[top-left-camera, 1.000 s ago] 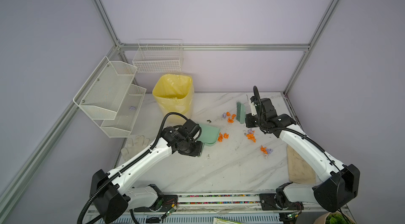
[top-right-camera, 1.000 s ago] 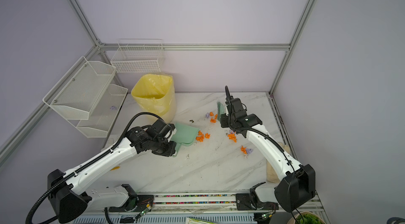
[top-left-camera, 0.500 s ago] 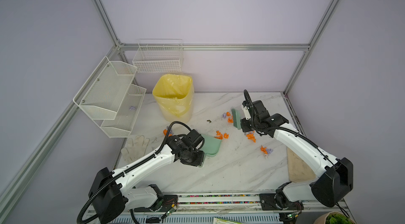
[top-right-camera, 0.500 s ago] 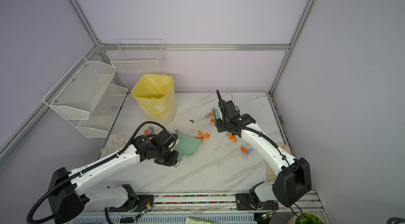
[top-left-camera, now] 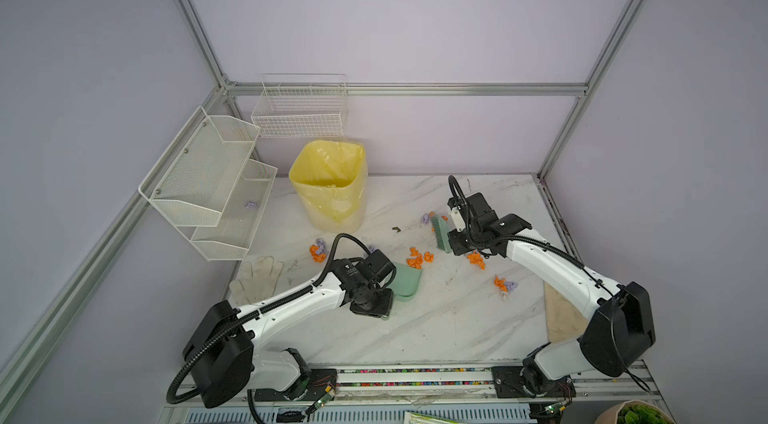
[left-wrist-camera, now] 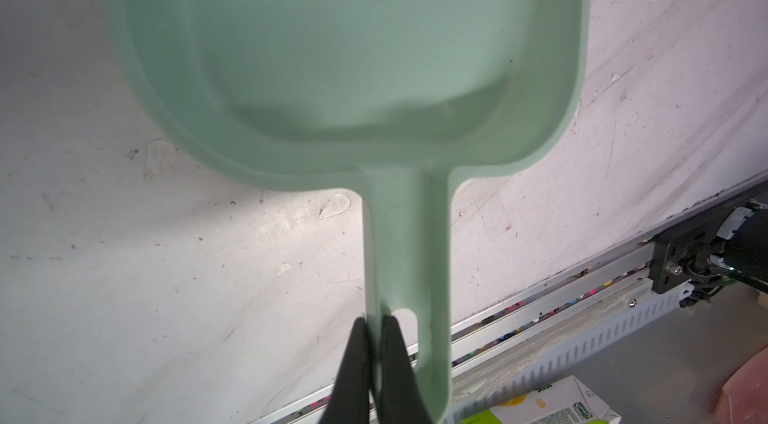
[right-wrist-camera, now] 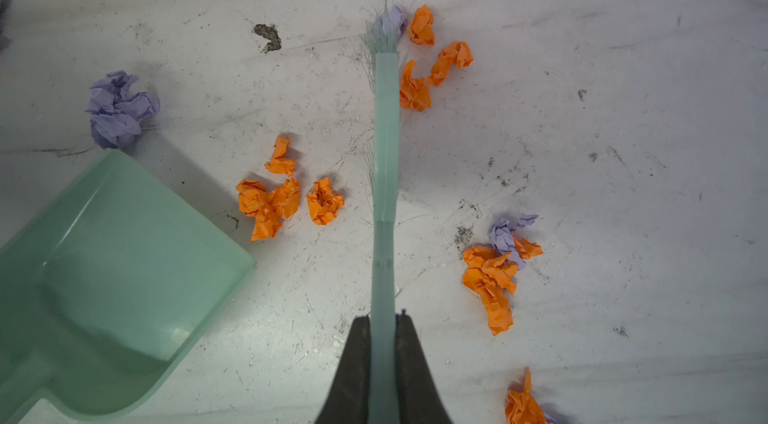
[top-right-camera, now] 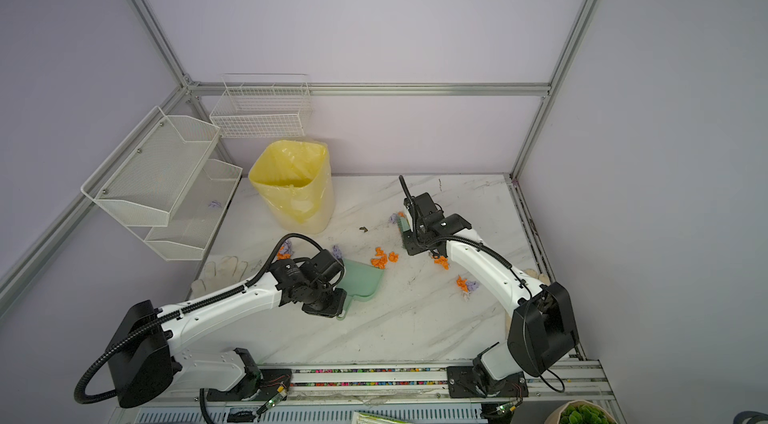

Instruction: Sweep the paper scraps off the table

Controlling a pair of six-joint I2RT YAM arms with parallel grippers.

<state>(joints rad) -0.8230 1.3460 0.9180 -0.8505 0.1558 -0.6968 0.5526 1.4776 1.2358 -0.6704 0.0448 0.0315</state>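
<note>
On my left wrist feed the left gripper [left-wrist-camera: 374,327] is pinched fully together on one thin side of the loop at the end of the handle of the pale green plastic dustpan [left-wrist-camera: 353,48]. The pan's tray is empty. In both top views the pan sits low on the white, grey-veined marble table [top-left-camera: 457,318] just ahead of that arm, with its open mouth turned toward the right arm. The right gripper [right-wrist-camera: 384,320] is clamped tight on the flat handle of the pale green hand brush [right-wrist-camera: 386,131], which I see edge-on, its bristles splayed at the far tip against a lilac wad. The crumpled orange and lilac paper scraps [right-wrist-camera: 270,202] are all outside the pan. One orange clump lies between the pan's mouth and the brush, near the lip but apart from it. A few orange wads sit just beside the brush head on its other side. A mixed clump lies near the right gripper, and another lies further out by that arm. More scraps lie beside the yellow-bagged bin [top-left-camera: 330,189], and one lilac wad rests in the lower tier of the white mesh shelf [top-left-camera: 208,185]. A white cloth glove [top-left-camera: 259,278] lies at the table's left edge.
</note>
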